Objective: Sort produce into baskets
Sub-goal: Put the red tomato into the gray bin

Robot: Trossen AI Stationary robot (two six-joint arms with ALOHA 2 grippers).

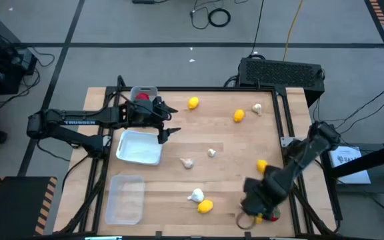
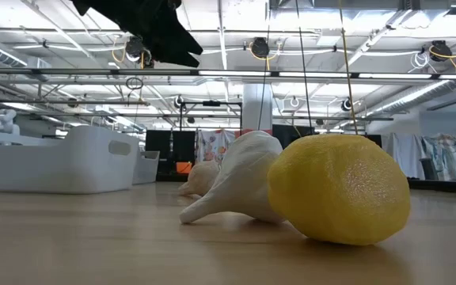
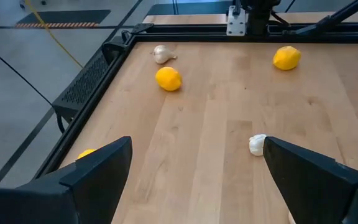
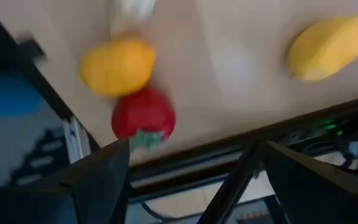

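Note:
Produce lies scattered on the wooden table: a yellow lemon (image 1: 193, 103), an orange lemon (image 1: 239, 115), garlic bulbs (image 1: 211, 153) (image 1: 187, 162), and a garlic (image 2: 236, 186) touching a lemon (image 2: 339, 198) near the front edge. The grey basket (image 1: 145, 89) at the far left holds a red fruit (image 1: 142, 98). Nearer along the left side stand the white basket (image 1: 139, 148) and the clear basket (image 1: 125, 198). My left gripper (image 1: 172, 120) hangs open above the table, right of the grey and white baskets. My right gripper (image 1: 252, 210) is open above the near right corner, over a red fruit (image 4: 143, 117) and an orange lemon (image 4: 118, 65).
A raised dark frame (image 1: 289, 113) borders the table. A black box (image 1: 282, 72) stands behind the far edge. A further garlic (image 1: 257, 109) lies far right and a yellow piece (image 1: 261, 165) beside the right arm. Bare wood shows in the table's middle (image 1: 225, 137).

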